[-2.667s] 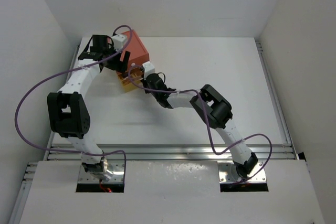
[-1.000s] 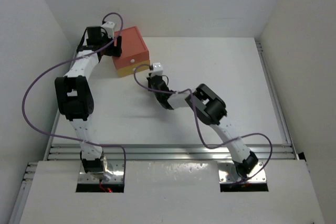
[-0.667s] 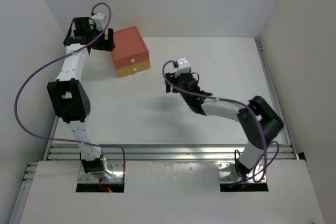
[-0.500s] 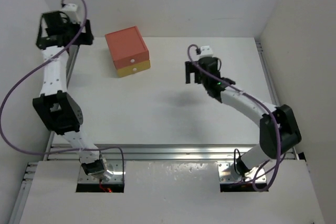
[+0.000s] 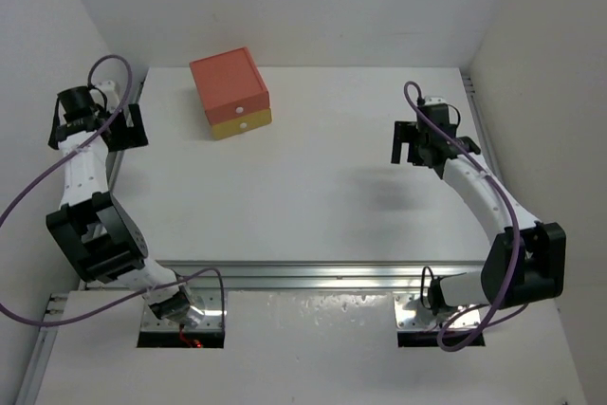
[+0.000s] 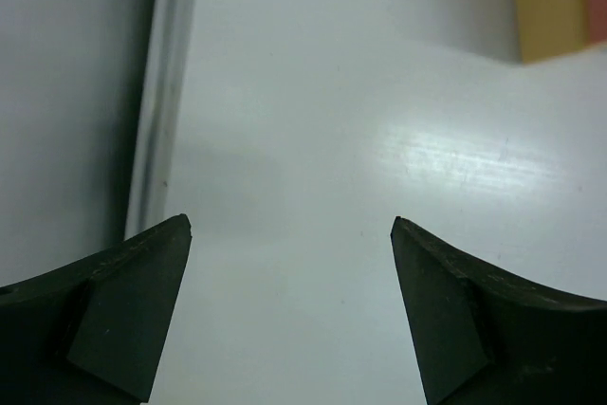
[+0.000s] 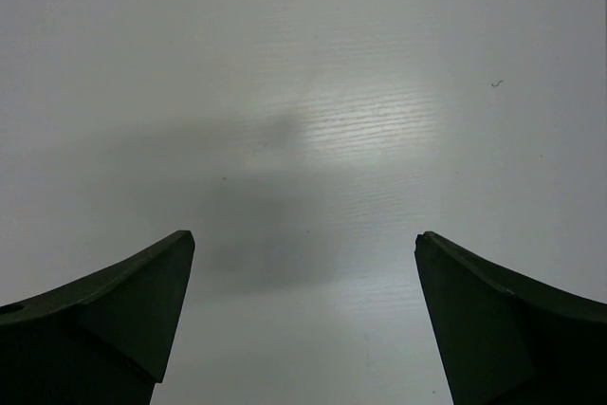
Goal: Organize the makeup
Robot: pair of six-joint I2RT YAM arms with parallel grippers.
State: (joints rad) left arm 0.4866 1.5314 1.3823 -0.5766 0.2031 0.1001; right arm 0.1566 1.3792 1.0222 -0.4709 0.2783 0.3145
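Left tool [image 5: 131, 126]: jaws spread wide with nothing between them; it hangs over the left edge of the counter [image 5: 313, 196].
Right tool [image 5: 409, 143]: jaws fully apart and empty; it hangs above bare counter toward the right edge.
Makeup, place: none shows in any view, so I cannot say where it is. My guess is that it sits inside the drawer box [image 5: 230, 94] near the far left corner, whose two fronts look shut.
Makeup relative to my tools: if that guess holds, it is well apart from both. The box is nearer my left tool, farther back and toward the middle; a yellow corner of it shows at the top right of my left wrist view. My right tool is right across the counter from it.
Handling, judged: makeup of this kind is light. Pencils and brushes are stiff, thin and apt to roll; palettes are flat, slick and hold brittle powder.
Hold, judged: take a stick across the middle of its shaft and a palette across its short width, by the edges, with gentle pressure.
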